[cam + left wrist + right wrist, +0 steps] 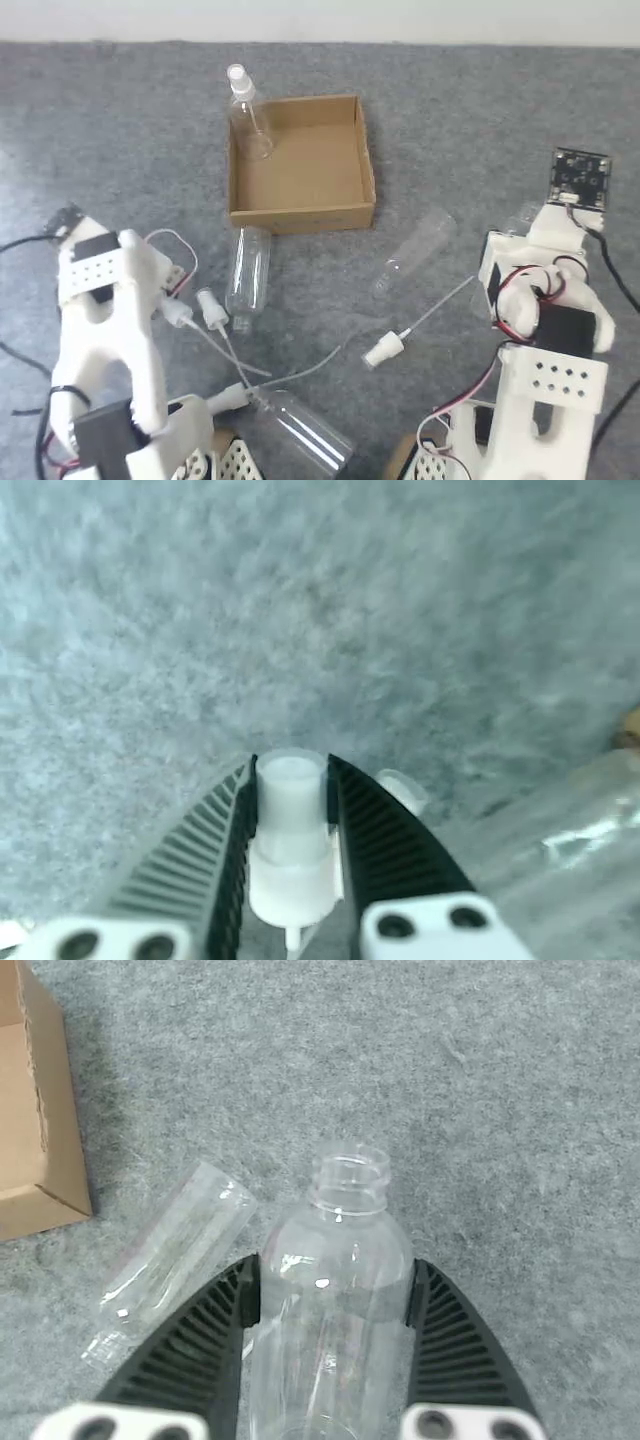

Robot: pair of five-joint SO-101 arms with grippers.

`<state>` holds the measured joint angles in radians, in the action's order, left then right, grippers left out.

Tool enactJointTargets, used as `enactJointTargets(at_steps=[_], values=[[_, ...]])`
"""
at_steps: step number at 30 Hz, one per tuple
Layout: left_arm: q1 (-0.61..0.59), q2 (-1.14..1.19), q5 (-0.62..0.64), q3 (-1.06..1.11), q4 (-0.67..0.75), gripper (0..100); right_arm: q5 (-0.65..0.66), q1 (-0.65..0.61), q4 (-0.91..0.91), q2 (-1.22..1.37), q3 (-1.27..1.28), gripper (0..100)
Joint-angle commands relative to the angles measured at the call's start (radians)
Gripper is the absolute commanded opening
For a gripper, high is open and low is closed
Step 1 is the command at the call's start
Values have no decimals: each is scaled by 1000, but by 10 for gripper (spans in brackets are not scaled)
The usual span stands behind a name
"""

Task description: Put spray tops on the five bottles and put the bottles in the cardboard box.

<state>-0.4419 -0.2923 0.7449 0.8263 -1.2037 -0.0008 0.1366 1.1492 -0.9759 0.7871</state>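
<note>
High view: the left gripper (pixel 172 298) sits in front of the box (pixel 300 215), off its left corner, closed on a top (pixel 176 312) whose thin tube trails away from the box. The right arm (pixel 545 300) stands off the box's right side, with a loose bottle (pixel 415 250) lying between it and the box. The two arms are well apart, with the box's whole front width between them. Judging from this, the top has to travel across in front of the box, or the arms must meet there.

Left wrist view: the left gripper (pixel 292 770) has its jaws clamped on either side of the top (pixel 290 820). The top's head points out past the fingertips, along the gripper's own line.

Right wrist view: the right gripper (pixel 333 1275) is closed around the body of a bottle (pixel 337 1250). The bottle's long axis runs along the gripper, and its open neck (pixel 350 1175) points away from the wrist. The neck has nothing on it. The loose bottle (pixel 170 1250) lies just beside it on the box side, near the box (pixel 35 1110) corner.

As I judge it, the move depends on lining the tube up with that open neck, so the top must turn until its tube end faces the bottle.
</note>
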Motion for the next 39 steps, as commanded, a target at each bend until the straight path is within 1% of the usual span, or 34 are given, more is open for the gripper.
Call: enactJointTargets(at_steps=[1,7,12,15,18,22,28,34,39], values=[[-3,-34,8,-151,-64,11,3,-59,12,-38,-9,95],[-3,-34,8,-295,-146,11,2,-150,18,-38,-9,94],[-2,-34,9,-378,-158,11,-6,-260,25,-39,-9,94],[-2,-38,38,-410,-158,11,-8,-308,27,-76,-9,94],[6,-92,41,-414,-153,11,-8,-338,27,-153,5,94],[6,-226,41,-414,-146,11,-8,-387,-5,-259,77,94],[8,-385,43,-349,-34,11,-6,-466,-84,-363,184,93],[12,-474,43,-248,63,11,-6,-536,-99,-404,221,93],[92,-560,43,-160,155,11,-8,-585,-101,-401,222,93]])
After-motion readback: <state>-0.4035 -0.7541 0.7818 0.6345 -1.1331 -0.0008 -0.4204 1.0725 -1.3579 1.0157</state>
